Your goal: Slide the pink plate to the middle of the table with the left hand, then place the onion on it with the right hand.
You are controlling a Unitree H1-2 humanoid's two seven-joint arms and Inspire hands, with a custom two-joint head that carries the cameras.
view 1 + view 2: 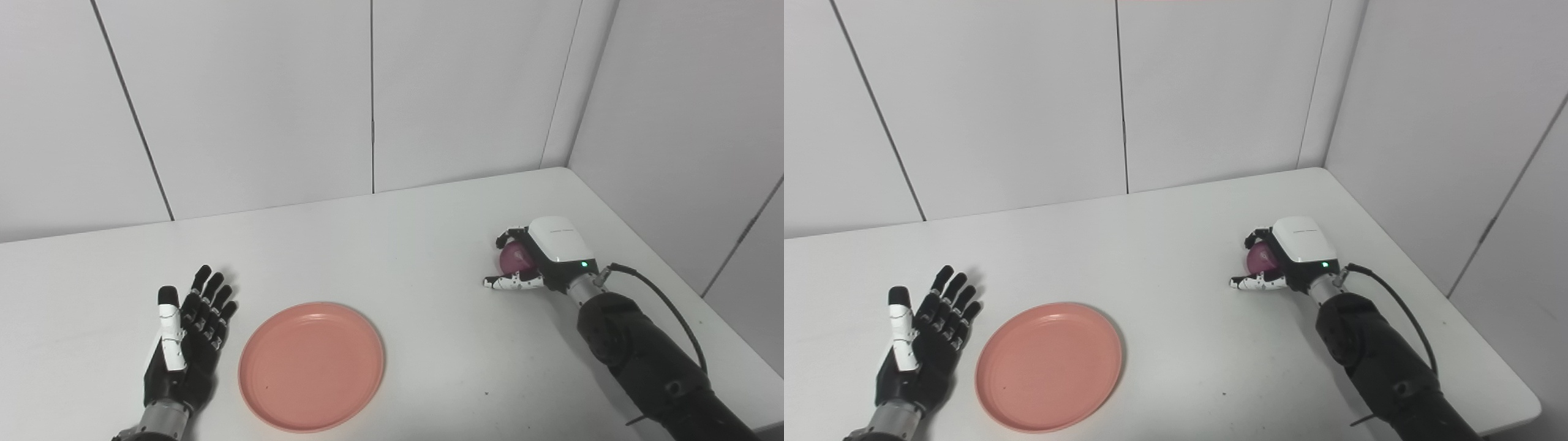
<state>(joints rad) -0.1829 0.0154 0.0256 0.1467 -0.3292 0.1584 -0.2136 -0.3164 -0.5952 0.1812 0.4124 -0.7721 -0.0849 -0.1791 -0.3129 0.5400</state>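
Round, smooth pink plate flat on matte white bench. Left hand splayed, empty; right hand wrapped round glossy purple onion.

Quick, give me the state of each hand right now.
Left hand: open, fingers spread, holding nothing, beside the pink plate.
Right hand: shut on the onion, at the table.

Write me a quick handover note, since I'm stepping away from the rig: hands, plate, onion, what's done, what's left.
Left hand: open, just left of the pink plate, not touching it.
Right hand: curled around the onion, far right, low at the table.
The plate lies empty, left of centre, near the front edge.
Done: onion apparently gripped.
Left: carry it over and set it on the plate.
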